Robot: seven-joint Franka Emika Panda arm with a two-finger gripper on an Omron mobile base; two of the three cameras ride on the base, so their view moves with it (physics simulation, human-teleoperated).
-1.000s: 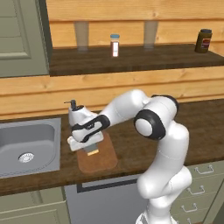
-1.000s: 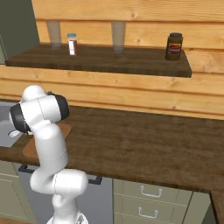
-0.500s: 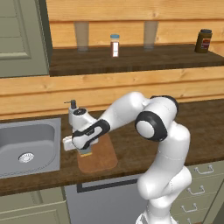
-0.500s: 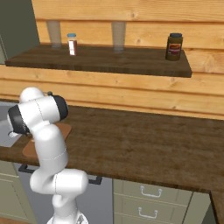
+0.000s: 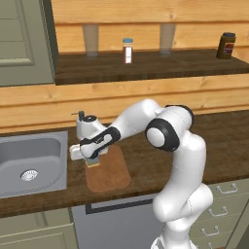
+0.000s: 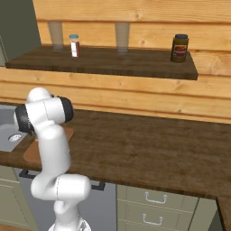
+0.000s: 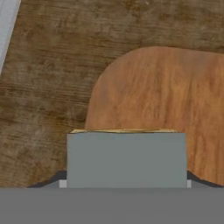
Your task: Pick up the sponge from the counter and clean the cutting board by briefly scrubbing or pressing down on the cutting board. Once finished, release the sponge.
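From the hand view you see the reddish-brown wooden cutting board [image 7: 166, 100] run off the right edge, and the grey-blue-topped sponge [image 7: 127, 158] covers its lower part while all but a thin yellow strip of the sponge's underlayer is hidden. In the right base view the white arm blocks most of the board [image 6: 32, 151]. In the left base view the steel sink [image 5: 29, 163] is cut by the left edge.

A steel sink [image 5: 31, 165] sat at the left of the left base view. A white soap bottle [image 5: 86, 127] stood just right of it. On the shelf [image 6: 103, 63] above stood two glasses [image 6: 55, 34] [image 6: 122, 37], a small white jar [image 6: 74, 45] between them, and a dark jar [image 6: 179, 48] at the right. Cabinet drawers [image 6: 153, 203] showed at the bottom.
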